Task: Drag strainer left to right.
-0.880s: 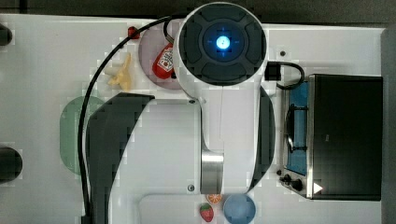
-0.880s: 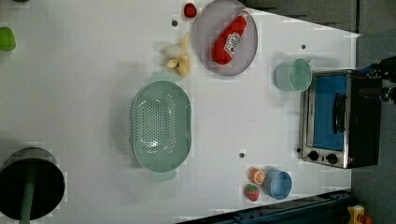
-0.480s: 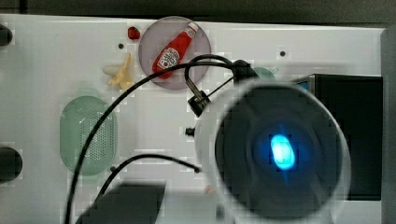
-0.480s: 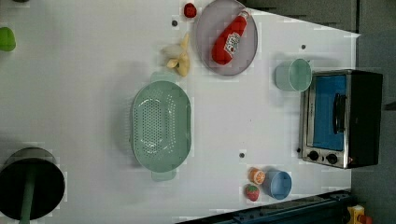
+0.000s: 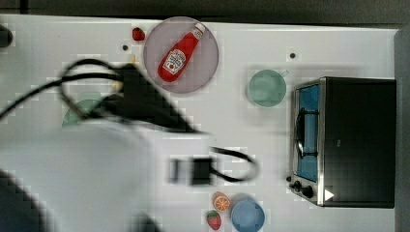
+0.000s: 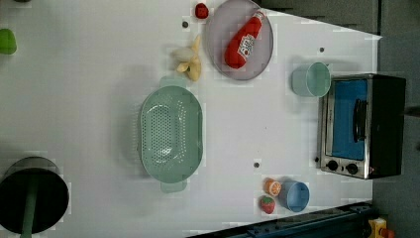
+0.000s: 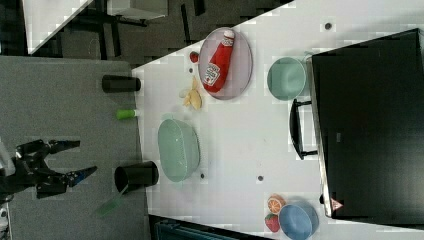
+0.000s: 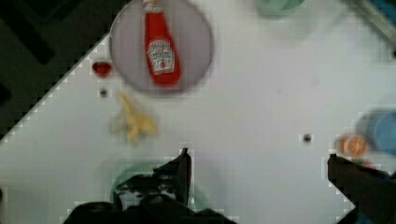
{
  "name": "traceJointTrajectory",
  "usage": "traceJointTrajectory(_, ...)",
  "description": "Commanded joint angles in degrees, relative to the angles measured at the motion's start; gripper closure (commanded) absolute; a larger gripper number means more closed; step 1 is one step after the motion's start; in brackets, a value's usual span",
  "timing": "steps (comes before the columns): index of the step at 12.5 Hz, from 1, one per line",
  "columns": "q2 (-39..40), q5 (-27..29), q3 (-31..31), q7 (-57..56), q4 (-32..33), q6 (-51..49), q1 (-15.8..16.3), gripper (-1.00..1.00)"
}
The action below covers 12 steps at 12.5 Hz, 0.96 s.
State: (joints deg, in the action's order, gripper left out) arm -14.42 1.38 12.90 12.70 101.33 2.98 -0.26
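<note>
On my screens I count one strainer (image 6: 171,134), one mint-green cup (image 6: 312,79), one blue bowl (image 6: 296,196), one grey plate (image 6: 239,38) with a single ketchup bottle (image 6: 243,40) lying on it, and one toaster oven (image 6: 360,126). There is one peeled banana (image 6: 189,60) just beside the plate, one small red piece (image 6: 201,10) in the left view's top centre, and an orange slice (image 6: 272,187) and a strawberry (image 6: 267,204) next to the bowl in its lower right. I also see two dark cylinders (image 7: 136,176) and a small green object (image 7: 126,114) by the table (image 6: 89,99) edge in the right view.

The strainer sits a little left of centre in the left view, its long axis running up and down the frame, nothing touching it. In the top view just a sliver of it peeks out at middle left, the rest hidden behind the arm (image 5: 96,164), which is a blurred white mass filling the lower left with black cables looping above.

In the right view the gripper (image 7: 72,160) hangs at far left, clear of the table. Its fingers (image 7: 64,145) are spread wide with nothing between them. In the wrist view the two dark tips stand far apart, the strainer's rim showing behind one of them.
</note>
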Motion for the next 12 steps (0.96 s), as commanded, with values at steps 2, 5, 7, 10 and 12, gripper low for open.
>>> traceJointTrajectory(2,7.5,0.5,10.4,27.1,2.9,2.6,2.9,-1.0)
traceJointTrajectory(5,12.4,0.2,16.7,46.7,6.6,11.5,3.0,-1.0)
traceJointTrajectory(7,16.1,-1.0,19.4,56.8,10.6,20.4,3.1,-1.0)
traceJointTrajectory(10,21.5,-1.9,20.3,62.4,16.9,33.0,3.8,-1.0)
traceJointTrajectory(12,25.7,-1.9,20.2,62.4,19.7,40.2,4.1,-1.0)
